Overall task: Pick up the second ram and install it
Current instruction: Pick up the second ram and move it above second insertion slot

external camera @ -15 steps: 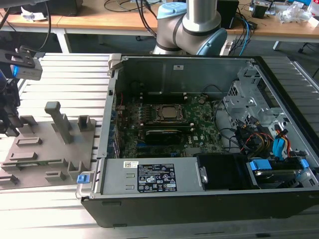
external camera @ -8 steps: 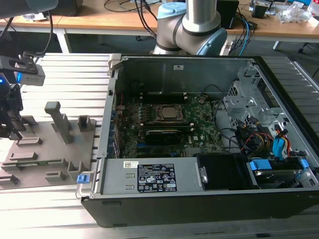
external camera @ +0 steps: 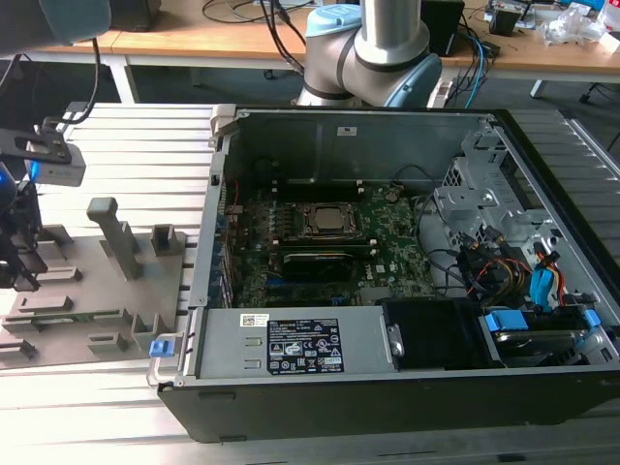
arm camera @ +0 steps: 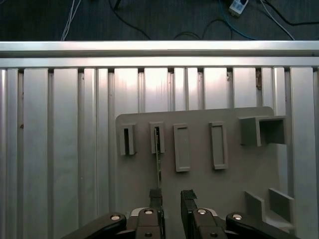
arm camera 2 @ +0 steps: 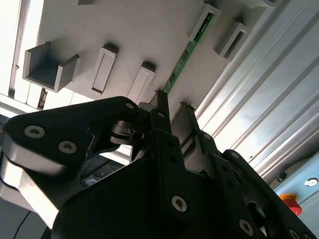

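So, exterior view: the arm's end hangs over the grey fixture plate point(external camera: 92, 281) at the exterior view's left, well apart from the open computer case point(external camera: 387, 412) and its motherboard point(external camera: 387, 247). Second wrist view: the fingers point(arm camera 2: 160, 107) stand apart with nothing in them, one tip just beside the end of the second ram point(arm camera 2: 183, 62), which sits on edge in the plate. First wrist view agrees, stick in its slot, gap bare, so I'd say pickup and install are both left to do.
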Controlling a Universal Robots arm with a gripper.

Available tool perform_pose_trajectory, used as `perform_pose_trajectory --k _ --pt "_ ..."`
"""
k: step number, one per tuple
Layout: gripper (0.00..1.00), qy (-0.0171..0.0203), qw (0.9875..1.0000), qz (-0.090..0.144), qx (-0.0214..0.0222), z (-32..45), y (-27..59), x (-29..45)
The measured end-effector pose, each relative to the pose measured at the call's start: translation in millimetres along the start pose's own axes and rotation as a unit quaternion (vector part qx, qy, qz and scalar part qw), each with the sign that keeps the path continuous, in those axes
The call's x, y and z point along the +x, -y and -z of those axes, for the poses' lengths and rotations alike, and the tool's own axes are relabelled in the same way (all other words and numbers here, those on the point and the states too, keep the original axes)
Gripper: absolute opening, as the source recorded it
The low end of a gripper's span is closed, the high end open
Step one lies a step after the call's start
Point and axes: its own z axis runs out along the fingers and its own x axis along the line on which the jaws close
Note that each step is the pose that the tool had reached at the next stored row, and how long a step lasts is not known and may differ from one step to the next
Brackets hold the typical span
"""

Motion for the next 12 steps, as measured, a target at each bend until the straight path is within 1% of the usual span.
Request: perform_pose_trajectory --k 3,9,12 --pt "0.3 -0.0001 1.0 0.0 -0.0001 -2.8 0.4 1.3" --pt "0.3 -0.0006 1.0 0.0 -0.0001 -8.4 0.8 1.6" --pt "0.3 -0.0006 1.0 0.0 -0.0001 -14.8 1.1 1.7"
